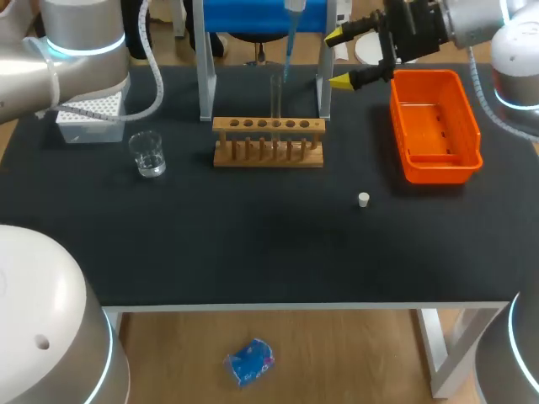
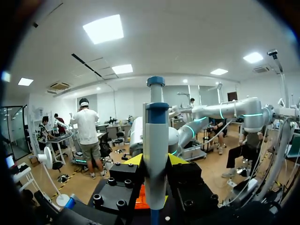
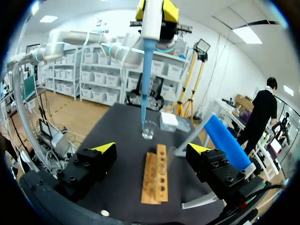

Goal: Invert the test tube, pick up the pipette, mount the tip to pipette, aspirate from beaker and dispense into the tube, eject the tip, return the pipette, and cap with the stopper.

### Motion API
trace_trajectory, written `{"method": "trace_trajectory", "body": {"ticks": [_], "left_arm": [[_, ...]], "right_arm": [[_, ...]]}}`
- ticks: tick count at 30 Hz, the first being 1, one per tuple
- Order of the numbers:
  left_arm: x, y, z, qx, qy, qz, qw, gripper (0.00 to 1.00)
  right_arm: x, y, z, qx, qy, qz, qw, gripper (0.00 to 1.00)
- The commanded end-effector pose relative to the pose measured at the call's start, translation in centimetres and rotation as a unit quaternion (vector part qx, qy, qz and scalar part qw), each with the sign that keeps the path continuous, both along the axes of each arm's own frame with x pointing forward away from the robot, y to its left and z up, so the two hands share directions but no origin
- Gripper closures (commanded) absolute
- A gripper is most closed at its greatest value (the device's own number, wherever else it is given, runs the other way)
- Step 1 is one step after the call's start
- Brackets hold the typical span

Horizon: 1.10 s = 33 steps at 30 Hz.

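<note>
Left gripper (image 2: 155, 160) closest in, fingers clamped on both sides of the pipette (image 2: 155, 136) body. The pipette hangs upright, plunger up, long axis vertical, nose pointing straight down. Off to one side of its nose is the test tube (image 1: 275, 99), standing upright in the wooden rack (image 1: 268, 145), mouth up, axis parallel to the pipette's. In the head view the nose sits just beside the tube mouth; it is not inside the rim. Judged: dispense step, needing the nose centred, then a straight descent. Right gripper (image 1: 340, 59) spread wide, holding nothing, beside the orange bin (image 1: 438, 172). Beaker (image 1: 148, 155) well off to the left. Stopper (image 1: 363, 199) loose on the table (image 1: 253, 244), nearer the right arm.
</note>
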<state>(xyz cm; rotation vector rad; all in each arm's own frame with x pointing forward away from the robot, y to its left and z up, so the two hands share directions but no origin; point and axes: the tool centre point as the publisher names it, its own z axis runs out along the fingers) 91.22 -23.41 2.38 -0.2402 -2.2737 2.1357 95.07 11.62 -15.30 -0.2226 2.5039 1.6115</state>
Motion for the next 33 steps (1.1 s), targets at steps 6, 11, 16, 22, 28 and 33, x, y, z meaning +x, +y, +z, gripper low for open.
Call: {"method": "trace_trajectory", "body": {"ticks": [6,11,16,22,28,33], "left_arm": [[-4.7,0.0,-0.8,-0.022,-0.020,0.047,0.998,1.00],[-6.2,-0.5,-1.9,-0.030,-0.023,0.047,0.998,1.00],[-7.3,-0.4,-3.3,-0.035,-0.003,0.060,0.998,1.00],[-7.3,-0.4,-3.3,-0.035,-0.003,0.060,0.998,1.00],[-7.3,-0.4,-3.3,-0.035,-0.003,0.060,0.998,1.00],[-7.3,-0.4,-3.3,-0.035,-0.003,0.060,0.998,1.00]], "right_arm": [[-7.4,-2.1,1.3,0.066,0.030,-0.003,0.997,0.00],[-10.4,-2.4,1.1,0.080,0.047,-0.002,0.996,0.00],[-12.5,-2.6,0.4,0.101,0.068,0.010,0.993,0.00],[-12.5,-2.6,0.4,0.101,0.068,0.010,0.993,0.00],[-12.5,-2.6,0.4,0.101,0.068,0.010,0.993,0.00],[-12.5,-2.6,0.4,0.101,0.068,0.010,0.993,0.00]]}}
